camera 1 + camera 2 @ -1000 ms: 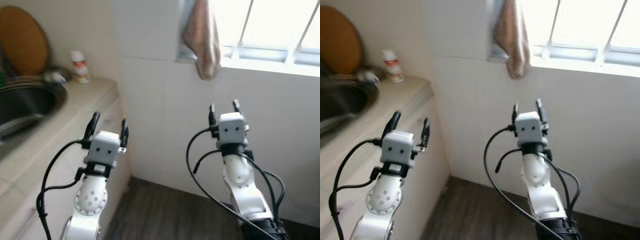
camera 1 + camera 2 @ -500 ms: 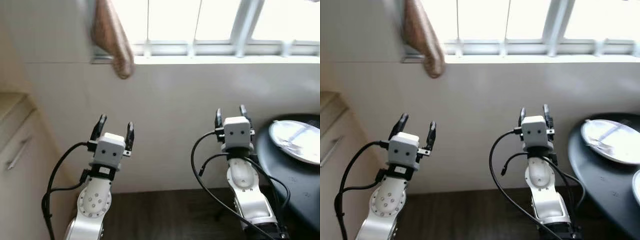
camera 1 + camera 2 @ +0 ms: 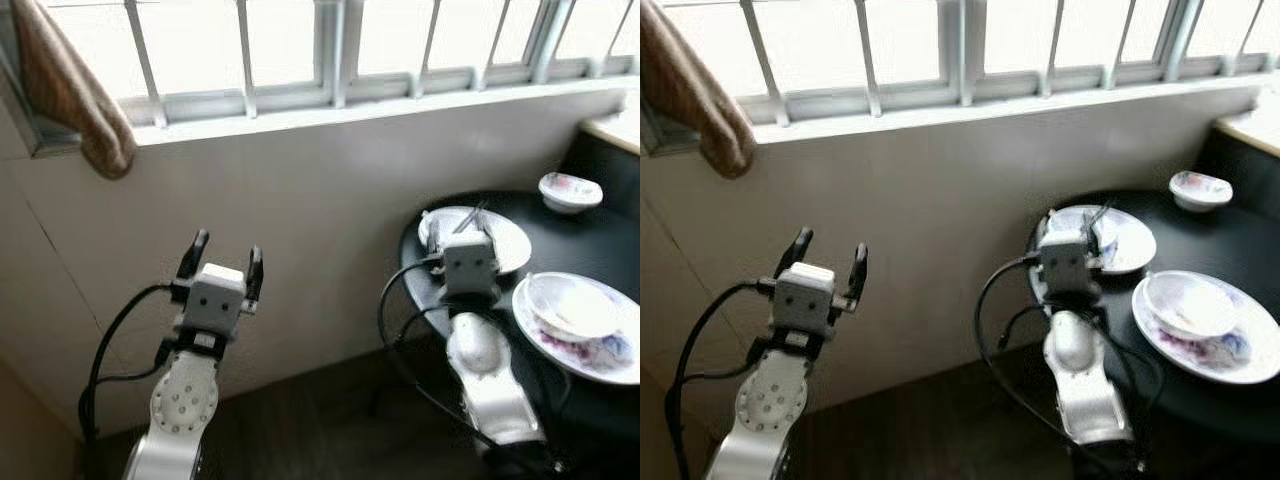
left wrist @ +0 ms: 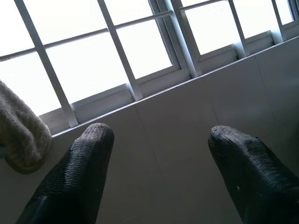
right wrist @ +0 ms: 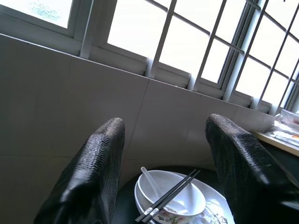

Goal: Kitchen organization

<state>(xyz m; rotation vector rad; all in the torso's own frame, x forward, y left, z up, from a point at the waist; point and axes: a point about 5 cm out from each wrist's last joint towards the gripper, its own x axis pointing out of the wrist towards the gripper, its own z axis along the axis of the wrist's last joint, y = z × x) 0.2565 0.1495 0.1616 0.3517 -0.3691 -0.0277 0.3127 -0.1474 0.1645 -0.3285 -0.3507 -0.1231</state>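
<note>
In the lower half of the head views, both arms are raised before a white tiled wall [image 3: 330, 200]. The left gripper [image 3: 221, 255], at about 8 o'clock in the left eye view, points up with its two black fingers [image 4: 79, 168] spread apart and nothing between them; the left wrist view looks past them to the wall and a barred window [image 4: 117, 56]. The right gripper [image 5: 163, 158], near 4 o'clock, likewise has its fingers parted and empty, and it hovers at the near edge of a round black table [image 3: 590, 230]. Just beyond its fingertips stands a white plate [image 3: 505, 245] carrying a white bowl [image 5: 170, 193] with a white spoon [image 5: 154, 182] and dark chopsticks [image 5: 168, 196] laid across it. At 3 o'clock of the right arm lies a larger patterned plate [image 3: 610, 355] holding a shallow white bowl [image 3: 570, 308]. A small patterned bowl [image 3: 570, 190] sits farther back on the table, toward 2 o'clock. At 10 o'clock, a brown towel [image 3: 70, 95] hangs at the left end of the window. Dark wood flooring [image 3: 320, 430] shows between the arms.
</note>
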